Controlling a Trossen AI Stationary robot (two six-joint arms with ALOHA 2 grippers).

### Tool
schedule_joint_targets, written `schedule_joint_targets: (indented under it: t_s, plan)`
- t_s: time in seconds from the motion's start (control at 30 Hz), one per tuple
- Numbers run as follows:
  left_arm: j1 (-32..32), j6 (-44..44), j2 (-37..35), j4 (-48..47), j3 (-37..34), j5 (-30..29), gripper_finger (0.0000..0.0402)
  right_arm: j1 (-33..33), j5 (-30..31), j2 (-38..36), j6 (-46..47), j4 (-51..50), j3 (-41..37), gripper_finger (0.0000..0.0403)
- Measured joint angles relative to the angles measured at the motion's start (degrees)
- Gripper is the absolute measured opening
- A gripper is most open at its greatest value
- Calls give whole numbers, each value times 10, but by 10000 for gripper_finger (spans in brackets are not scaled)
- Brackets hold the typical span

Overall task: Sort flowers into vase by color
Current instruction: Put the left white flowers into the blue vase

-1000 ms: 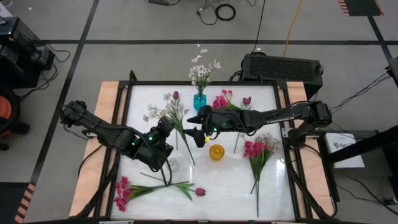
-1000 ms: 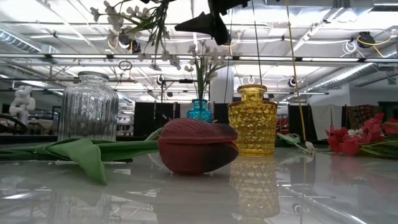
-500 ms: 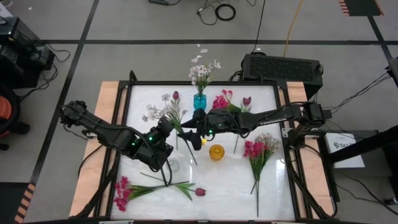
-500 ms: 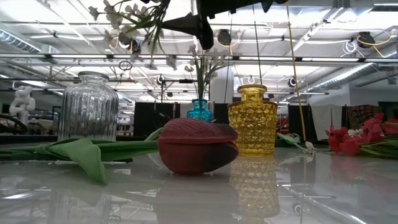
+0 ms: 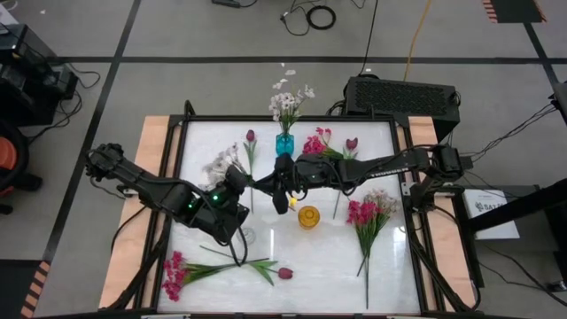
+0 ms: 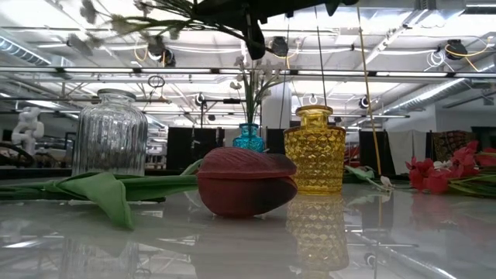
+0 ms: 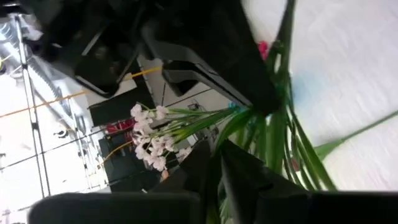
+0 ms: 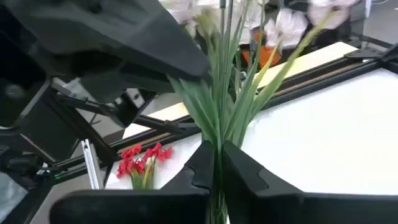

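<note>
A spray of white blossoms (image 5: 221, 162) on a green stem hangs above the table's middle, held by both grippers. My left gripper (image 5: 241, 180) is shut on the stem close to the blossoms. My right gripper (image 5: 282, 173) is shut on it farther along, past the leaves (image 8: 217, 106). A teal vase (image 5: 284, 143) with white flowers stands at the far edge. A yellow vase (image 5: 307, 216) and a clear glass vase (image 5: 246, 236) stand nearer. Magenta flowers (image 5: 363, 213) and a maroon tulip (image 6: 246, 180) lie flat on the table. My left gripper pinches the spray's stem (image 7: 216, 186) between its two fingers, on the blossom side of the leaves. It comes from the table's left, slanting slightly down. The spray is clear of the table. My right gripper pinches the same stem (image 8: 216, 155) between its two fingers, below the leaves. It comes almost level from the table's right, fingers across the stem. The stem runs about level between the two grippers, blossoms toward the table's left.
More magenta flowers (image 5: 314, 143) lie at the near left (image 5: 174, 275) and by the teal vase. Maroon tulips lie at the far side (image 5: 250, 136) (image 5: 352, 143). A black box (image 5: 400, 96) stands behind the table's far edge.
My right gripper has shut on the spray's stem, having stood open around it. The spray has swung from slanting, stem end toward the near edge, to about level. Its blossoms have gone toward the table's left.
</note>
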Motion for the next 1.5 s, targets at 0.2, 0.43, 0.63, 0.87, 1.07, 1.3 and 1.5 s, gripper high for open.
schedule_joint_targets:
  t_s: [0.2, 0.43, 0.63, 0.87, 1.07, 1.3, 1.5]
  plan:
    - [-5, -35, -3, 7, 0, -52, 109, -4, 3, 0, -14, -18, 0, 4]
    - [-36, -133, -28, 7, 0, -132, 212, -23, 2, -12, -30, -58, 0, 3]
    - [-92, -297, -57, 11, 0, -222, 254, -40, 1, -53, -51, -91, 0, 1]
    - [-137, -563, -75, 59, 0, -232, 253, -54, 0, -147, -91, -121, 0, 1]
    - [-127, -721, -62, 72, 1, -184, 253, -44, 1, -225, -123, -93, -50, 0]
    - [-127, -731, -16, 144, -22, -78, 253, -37, 4, -315, -103, 79, -219, 0]
    - [-100, -687, 14, 192, -24, -37, 253, -15, 0, -354, -79, 213, -345, 0]
